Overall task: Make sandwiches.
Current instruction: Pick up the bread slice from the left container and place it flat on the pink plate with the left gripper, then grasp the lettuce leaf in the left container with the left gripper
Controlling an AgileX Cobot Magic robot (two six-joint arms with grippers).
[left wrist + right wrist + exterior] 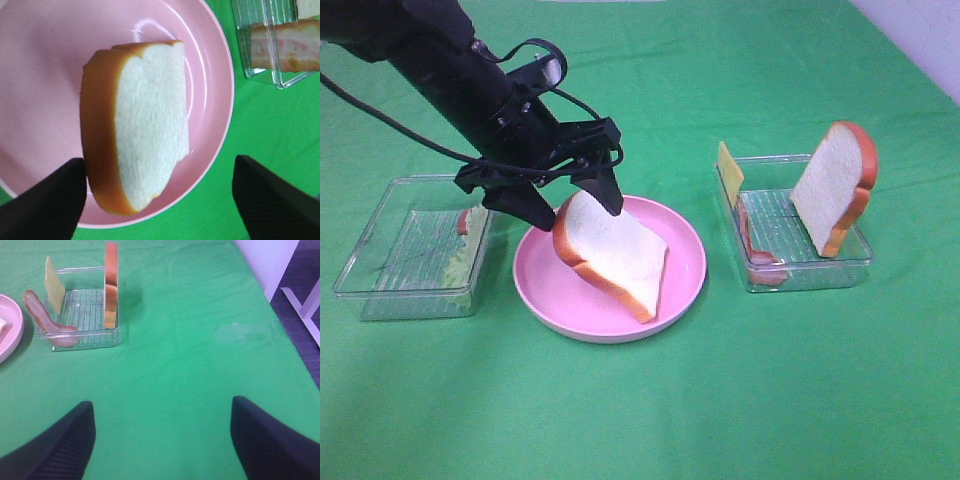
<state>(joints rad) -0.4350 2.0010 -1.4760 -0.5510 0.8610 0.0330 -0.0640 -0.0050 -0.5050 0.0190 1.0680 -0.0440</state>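
- The sandwich is only just begun, I think. One piece is on the plate and four more wait.
- The first bread slice [615, 255] is on the pink plate [688, 262]. It does not lie flat. It leans, with one end down on the plate and the other end up in the air.
- The left pincer [577, 213] hangs over the high end of that slice. Its two fingers are spread wide, one on each side of the bread, and they do not squeeze it. One finger looks like it is right against the crust.
- The lettuce [455, 268] is in the left tray [380, 230], not yet picked up.
- The bacon [755, 250] and the cheese [729, 172] are in the right tray [800, 270]. The cheese stands up at one end.
- The second bread slice [835, 185] stands up in that same tray. It probably goes on last, as the top.
- The right pincer [162, 405] is spread wide too, with nothing in it. It is over the bare green cloth [200, 340], well away from the tray.
- Left to do: lay the bread flat, then stack lettuce, bacon, cheese and the top slice.
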